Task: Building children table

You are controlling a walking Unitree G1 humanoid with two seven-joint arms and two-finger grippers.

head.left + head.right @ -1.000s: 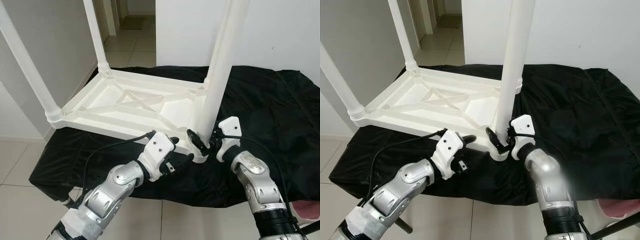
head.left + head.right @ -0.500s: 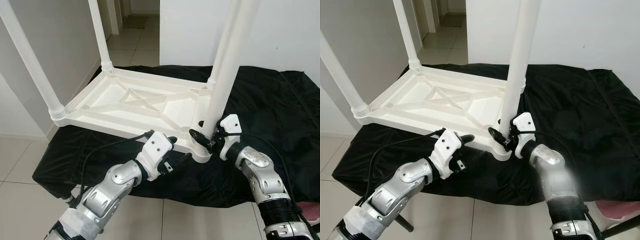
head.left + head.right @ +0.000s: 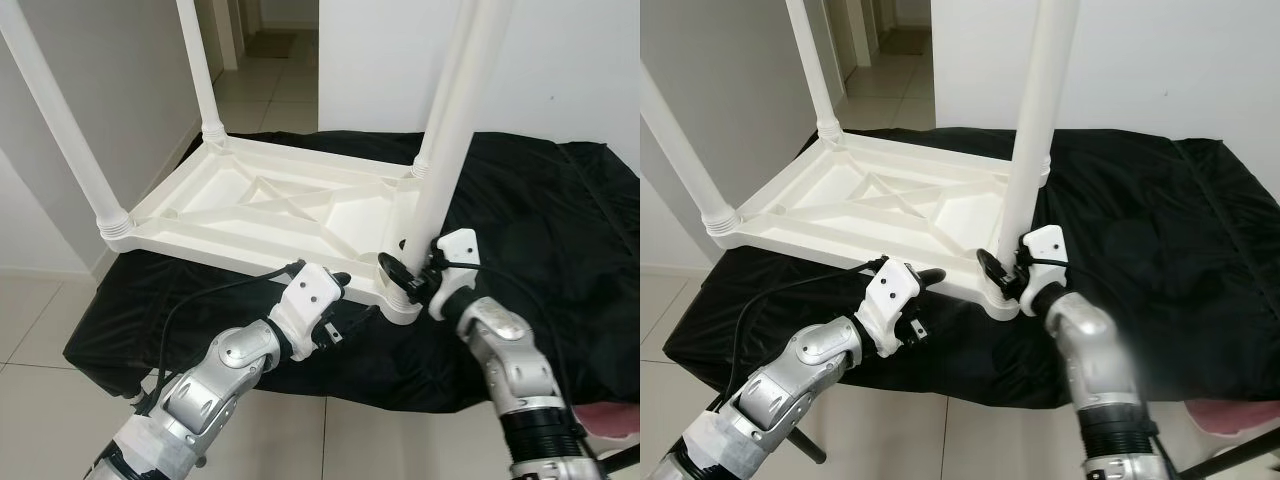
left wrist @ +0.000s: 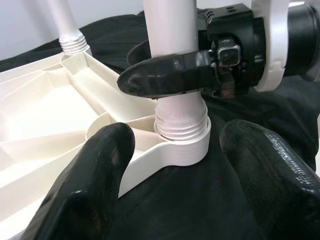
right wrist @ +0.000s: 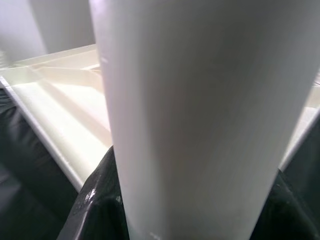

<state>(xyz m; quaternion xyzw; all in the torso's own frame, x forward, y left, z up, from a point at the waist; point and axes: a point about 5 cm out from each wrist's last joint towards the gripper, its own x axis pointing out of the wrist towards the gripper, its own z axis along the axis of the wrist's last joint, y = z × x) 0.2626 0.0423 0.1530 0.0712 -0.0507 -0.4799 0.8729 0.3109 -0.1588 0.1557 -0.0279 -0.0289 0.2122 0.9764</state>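
Observation:
A white plastic children's table lies upside down on a black cloth, with its legs pointing up. My right gripper is shut on the near right leg, just above its threaded socket at the table's front corner. In the right wrist view that leg stands between the black fingers. My left gripper is open, low at the same corner. Its two fingers sit on either side of the socket without touching it.
Further legs stand at the near left and far left corners. The cloth's front edge hangs over a tiled floor. A white wall runs behind on the right, with an open doorway at the back left. A pink object lies low right.
The head view has shifted slightly. My right gripper stays clamped on the leg's base and the left stays open beside the socket, with only small arm movement.

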